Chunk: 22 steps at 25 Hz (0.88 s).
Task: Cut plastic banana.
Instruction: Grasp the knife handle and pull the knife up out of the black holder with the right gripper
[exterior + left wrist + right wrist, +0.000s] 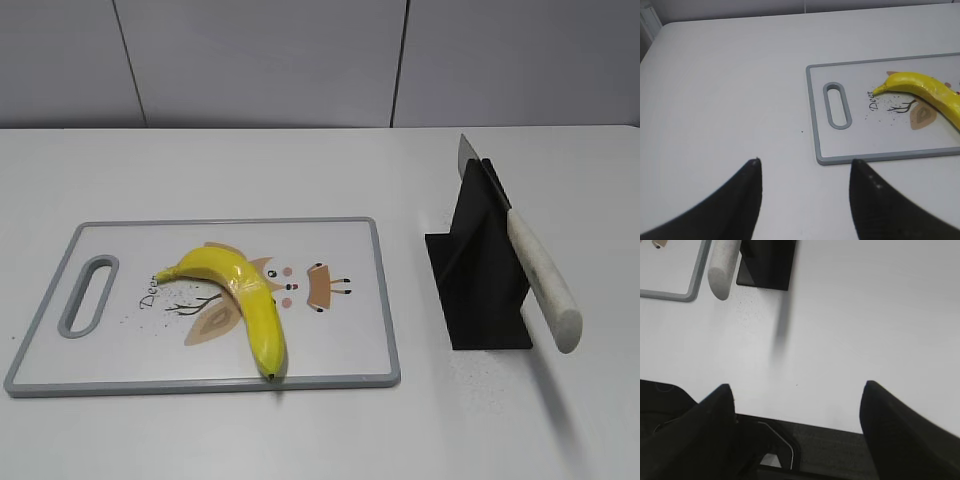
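A: Front camera first. The banana (245, 300) lies on the cutting board (340, 240), stem toward the board's handle slot (88, 295), dark tip right at the near rim.

B: And off to the right of the board, on the white surface (300, 170), a black stand (480, 275) props up a knife (530, 255), blade up and back, pale handle jutting toward us. No arm in this shot.

A: Over to the left wrist. The left pincer (805, 185) hangs spread wide over bare surface, nothing between its dark fingers (747, 195). The board's handle end sits just ahead and to the right, the banana's body running off the right edge.

B: Well apart from it, I'd say. Right wrist now: the right pincer (797, 415) is spread wide too, gripping nothing, above the surface's near edge.

A: Top left there, the knife handle's rounded end, the stand's base beside it, and a corner of the board.
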Available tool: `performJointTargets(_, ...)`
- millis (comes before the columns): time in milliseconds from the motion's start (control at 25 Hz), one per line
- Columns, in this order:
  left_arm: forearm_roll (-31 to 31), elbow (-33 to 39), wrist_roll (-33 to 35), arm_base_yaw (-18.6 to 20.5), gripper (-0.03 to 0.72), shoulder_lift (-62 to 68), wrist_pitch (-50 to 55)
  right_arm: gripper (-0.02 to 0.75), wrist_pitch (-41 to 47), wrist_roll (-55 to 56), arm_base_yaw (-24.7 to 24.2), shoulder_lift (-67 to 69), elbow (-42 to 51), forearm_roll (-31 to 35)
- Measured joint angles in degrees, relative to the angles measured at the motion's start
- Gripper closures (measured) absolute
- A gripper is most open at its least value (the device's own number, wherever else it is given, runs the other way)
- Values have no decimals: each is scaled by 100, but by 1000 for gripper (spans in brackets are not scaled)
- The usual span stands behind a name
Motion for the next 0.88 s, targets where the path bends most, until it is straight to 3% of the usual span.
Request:
performJointTargets(440, 0, 0, 0, 0, 150, 0, 0, 148, 160, 403, 0, 1864, -729, -419)
performJointTargets(640, 0, 0, 0, 0, 150, 0, 0, 148, 160, 410, 53, 2505, -1100, -280)
performJointTargets(760, 0, 0, 0, 0, 150, 0, 0, 148, 160, 474, 417, 2894, -1344, -155)
performJointTargets(880, 0, 0, 0, 0, 150, 0, 0, 148, 155, 524, 1088, 3319, -1569, -148)
